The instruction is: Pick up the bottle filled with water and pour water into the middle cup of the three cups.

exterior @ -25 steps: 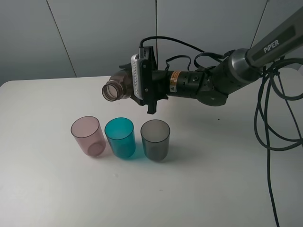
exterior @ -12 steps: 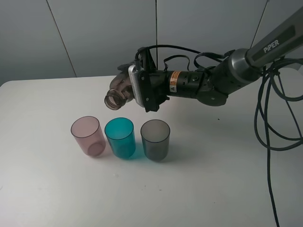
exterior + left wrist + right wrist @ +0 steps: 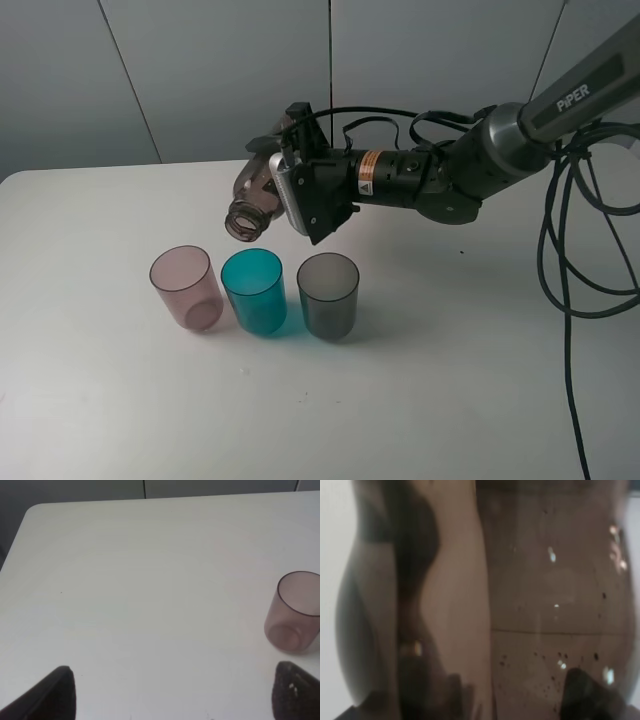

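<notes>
My right gripper (image 3: 274, 170) is shut on the smoky brown-grey bottle (image 3: 252, 192) and holds it in the air, tilted, with its open mouth (image 3: 244, 221) facing down and forward, above the far rim of the teal middle cup (image 3: 254, 290). I see no water stream. The pale pink cup (image 3: 185, 287) stands left of the teal cup and the smoky grey cup (image 3: 328, 294) right of it, all upright in a row. The bottle (image 3: 520, 605) fills the right wrist view. My left gripper (image 3: 177, 702) is open and empty over bare table; the pink cup (image 3: 294, 612) stands ahead of it.
The white table (image 3: 450, 390) carries only the three cups. The right arm (image 3: 450, 180) reaches in from the right behind the cups. Black cables (image 3: 565, 260) hang at the right edge. A grey wall stands behind the table.
The right gripper has rotated, tipping the bottle further. Its mouth has swung down and slightly right, closer to the teal cup. The cups have not moved.
</notes>
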You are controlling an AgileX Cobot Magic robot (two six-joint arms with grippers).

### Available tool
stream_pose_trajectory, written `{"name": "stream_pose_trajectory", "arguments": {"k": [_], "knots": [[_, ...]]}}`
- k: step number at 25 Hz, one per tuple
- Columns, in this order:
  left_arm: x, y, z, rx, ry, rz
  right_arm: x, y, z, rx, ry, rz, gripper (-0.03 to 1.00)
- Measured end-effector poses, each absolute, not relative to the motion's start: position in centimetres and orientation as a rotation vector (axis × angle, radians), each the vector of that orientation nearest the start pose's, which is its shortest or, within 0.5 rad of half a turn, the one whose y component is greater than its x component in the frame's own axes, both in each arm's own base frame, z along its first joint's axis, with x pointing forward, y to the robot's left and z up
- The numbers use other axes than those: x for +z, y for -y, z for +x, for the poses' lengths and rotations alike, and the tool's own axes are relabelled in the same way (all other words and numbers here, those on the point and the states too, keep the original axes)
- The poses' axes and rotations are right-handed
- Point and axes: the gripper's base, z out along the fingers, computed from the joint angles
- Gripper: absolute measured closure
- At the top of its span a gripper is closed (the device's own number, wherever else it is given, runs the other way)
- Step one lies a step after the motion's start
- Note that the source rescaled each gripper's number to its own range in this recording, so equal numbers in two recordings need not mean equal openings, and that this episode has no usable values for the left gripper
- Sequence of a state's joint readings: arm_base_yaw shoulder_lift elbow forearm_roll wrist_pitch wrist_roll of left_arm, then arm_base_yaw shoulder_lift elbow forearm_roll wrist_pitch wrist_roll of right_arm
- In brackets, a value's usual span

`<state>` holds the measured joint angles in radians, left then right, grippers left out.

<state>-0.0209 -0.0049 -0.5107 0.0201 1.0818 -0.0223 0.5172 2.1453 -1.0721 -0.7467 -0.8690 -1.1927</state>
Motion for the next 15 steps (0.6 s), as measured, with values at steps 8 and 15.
{"name": "stream_pose_trajectory", "arguments": {"k": [8, 15], "knots": [[27.85, -0.18, -0.78, -0.003, -2.050, -0.003, 12.12, -24.75, 33.96, -0.400, -0.380, -1.780, 0.91], [27.85, -0.18, -0.78, -0.003, -2.050, -0.003, 12.12, -24.75, 33.96, -0.439, -0.331, -1.793, 0.91]]}}
